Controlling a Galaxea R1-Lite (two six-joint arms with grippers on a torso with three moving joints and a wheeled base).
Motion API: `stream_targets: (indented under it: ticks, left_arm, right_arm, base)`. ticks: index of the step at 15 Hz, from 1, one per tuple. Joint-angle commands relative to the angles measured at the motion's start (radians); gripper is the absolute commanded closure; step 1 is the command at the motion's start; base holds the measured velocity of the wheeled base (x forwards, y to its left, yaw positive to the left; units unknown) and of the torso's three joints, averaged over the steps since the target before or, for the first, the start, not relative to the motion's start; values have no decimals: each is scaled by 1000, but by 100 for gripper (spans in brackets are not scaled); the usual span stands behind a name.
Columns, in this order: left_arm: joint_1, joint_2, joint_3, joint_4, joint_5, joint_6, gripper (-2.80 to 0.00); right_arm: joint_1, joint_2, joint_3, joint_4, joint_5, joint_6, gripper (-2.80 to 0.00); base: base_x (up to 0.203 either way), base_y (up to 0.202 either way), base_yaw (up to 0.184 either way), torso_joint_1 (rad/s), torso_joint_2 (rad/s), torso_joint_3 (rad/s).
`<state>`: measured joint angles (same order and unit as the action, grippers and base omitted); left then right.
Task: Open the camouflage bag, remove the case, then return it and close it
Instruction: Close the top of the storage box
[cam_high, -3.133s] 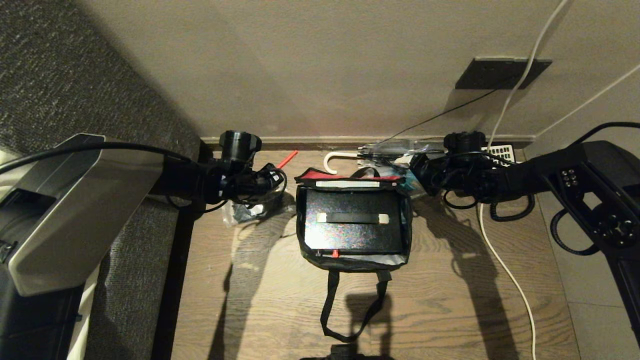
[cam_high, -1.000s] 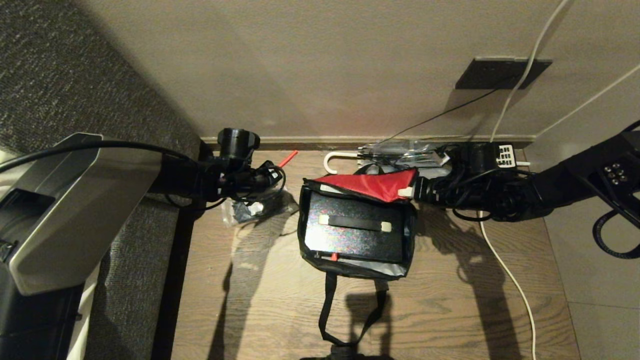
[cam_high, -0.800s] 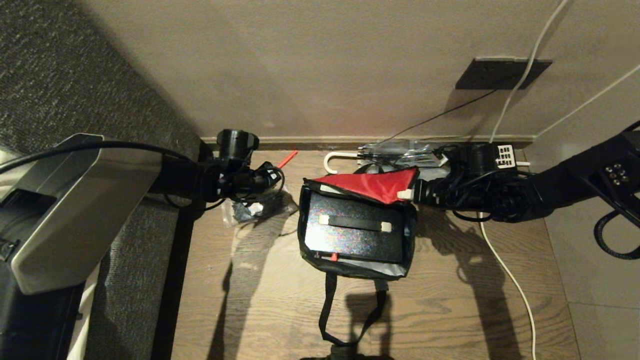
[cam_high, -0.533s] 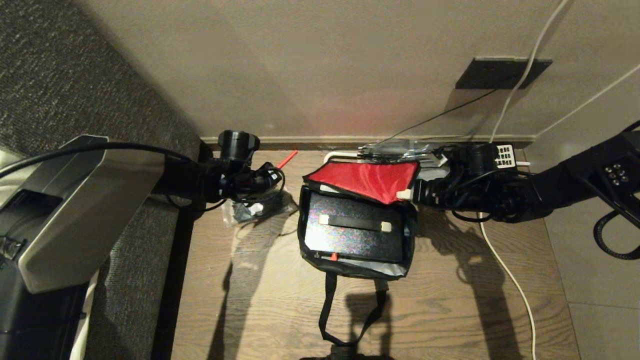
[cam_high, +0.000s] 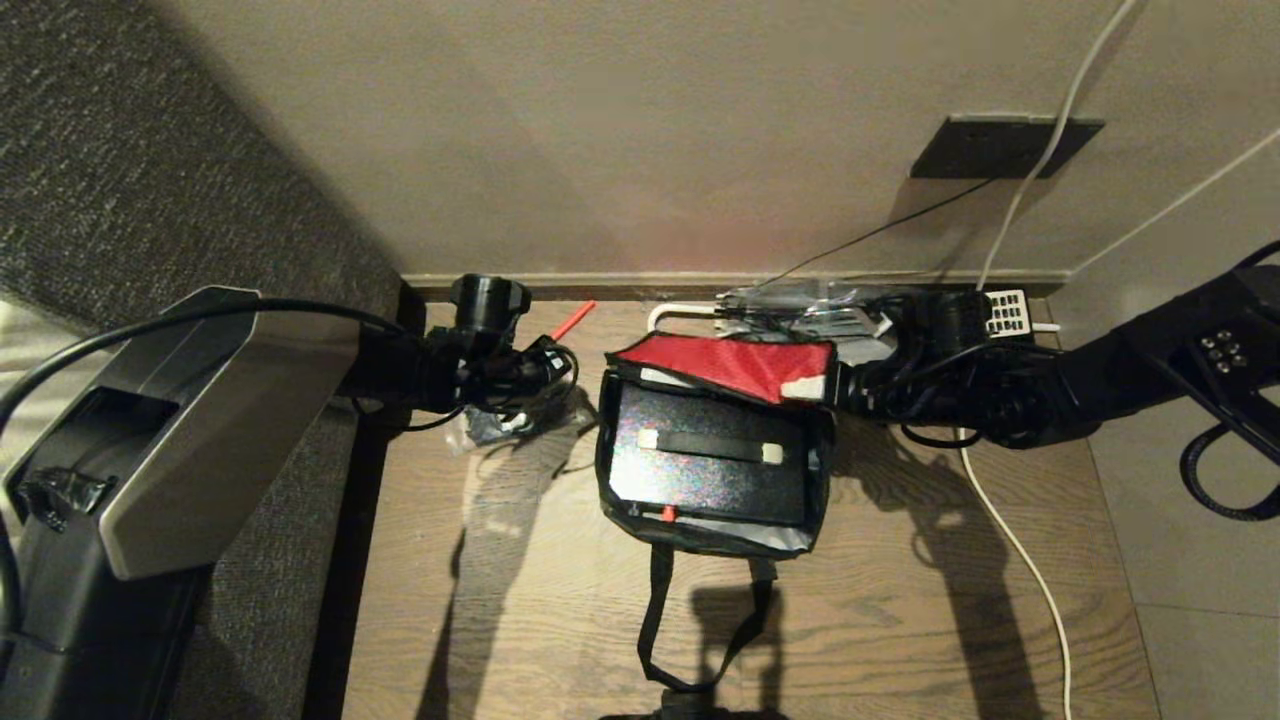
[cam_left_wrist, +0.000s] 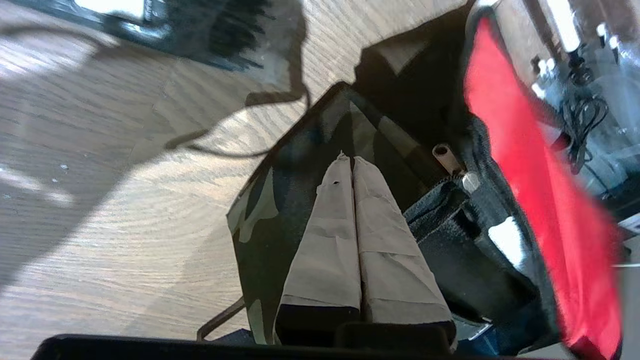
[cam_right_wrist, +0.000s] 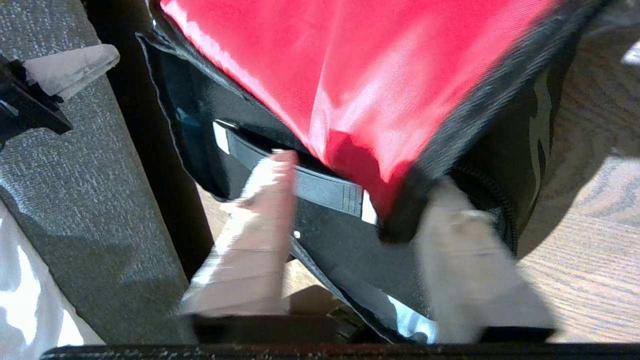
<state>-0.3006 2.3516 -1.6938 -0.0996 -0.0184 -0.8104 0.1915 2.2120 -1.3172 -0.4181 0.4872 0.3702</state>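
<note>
Lying open on the wooden floor (cam_high: 900, 600), the camouflage bag (cam_high: 815, 470) held the case (cam_high: 705, 470) flat inside, its red-lined flap (cam_high: 740, 362) raised at twelve o'clock. We had the right pincer (cam_right_wrist: 350, 250) at the bag's two o'clock corner, fingers spread either side of the flap's edge, seemingly not clamping it. The left pincer (cam_left_wrist: 353, 165), at nine o'clock, was closed and empty above the bag's side.

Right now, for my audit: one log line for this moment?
phase: closing | right tool: open at red-lined camouflage fabric bag flap | flat black hard case: inside
</note>
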Motion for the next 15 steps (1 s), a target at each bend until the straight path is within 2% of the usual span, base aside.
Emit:
stream_targets:
  ticks: [1, 6, 10, 11, 14, 15]
  left_arm:
    - [-3, 21, -9, -2, 0, -4, 0]
    - [-3, 77, -81, 8, 0, -4, 0]
    - [-15, 74, -79, 12, 0, -4, 0]
    - [-17, 74, -79, 12, 0, -4, 0]
    - [-18, 74, -80, 15, 0, -4, 0]
    - [-18, 74, -75, 15, 0, -4, 0]
  right_arm:
    - [0, 11, -7, -2, 2, 1, -280]
    - [-12, 19, -20, -2, -18, 54, -280]
    - [-59, 6, 21, -4, -38, 52, -280]
    - [-71, -5, 30, 7, -44, 49, 0]
    - [-96, -32, 45, 72, -46, 37, 0]
    - [-109, -28, 44, 102, -53, 0, 0]
  base:
    - [0, 0, 0, 0, 0, 0]
    - [0, 0, 0, 0, 0, 0]
    - [0, 0, 0, 0, 0, 0]
    - [0, 0, 0, 0, 0, 0]
    - [0, 0, 0, 0, 0, 0]
    - [0, 0, 0, 0, 0, 0]
